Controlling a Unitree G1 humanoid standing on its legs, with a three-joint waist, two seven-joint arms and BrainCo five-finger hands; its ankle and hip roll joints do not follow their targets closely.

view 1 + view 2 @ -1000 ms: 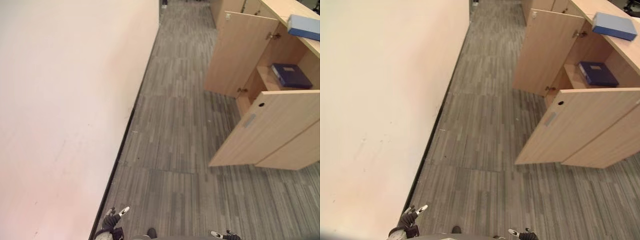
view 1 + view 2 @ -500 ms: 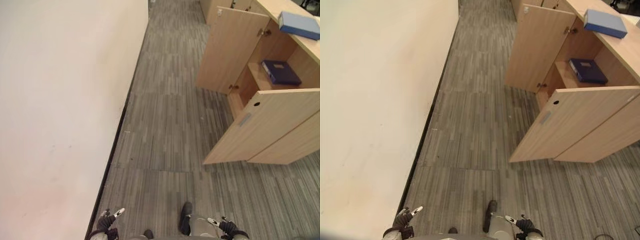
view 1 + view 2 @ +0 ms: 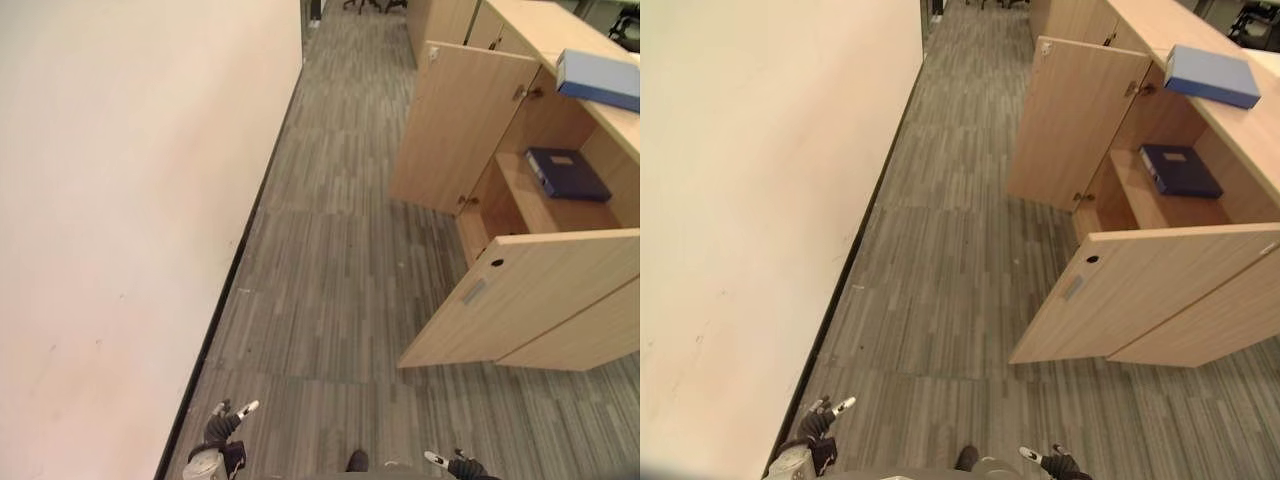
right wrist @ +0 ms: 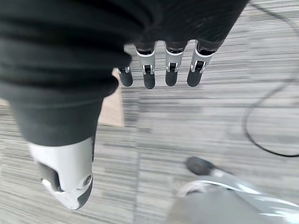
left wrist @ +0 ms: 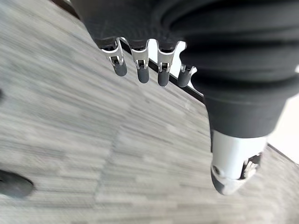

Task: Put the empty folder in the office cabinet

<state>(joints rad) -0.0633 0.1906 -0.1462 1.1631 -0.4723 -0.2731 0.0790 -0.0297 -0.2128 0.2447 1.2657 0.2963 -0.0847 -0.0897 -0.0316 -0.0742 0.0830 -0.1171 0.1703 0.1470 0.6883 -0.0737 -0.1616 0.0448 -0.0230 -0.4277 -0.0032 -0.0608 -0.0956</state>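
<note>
Camera view shifted; folder (image 3: pixel 1210 75) stayed atop the open cabinet (image 3: pixel 1110 120); left hand (image 5: pixel 140 65) and right hand (image 4: pixel 159 70) hung empty, fingers relaxed

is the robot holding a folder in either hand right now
No, the left hand and right hand both hang with straight fingers over bare floor.

Left hand (image 3: pixel 222 430) and right hand (image 3: pixel 452 464) both hang low above the carpeted floor (image 3: pixel 340 260), well apart from each other, fingers (image 5: pixel 140 70) straight and relaxed with thumbs set apart, each holding nothing.
</note>
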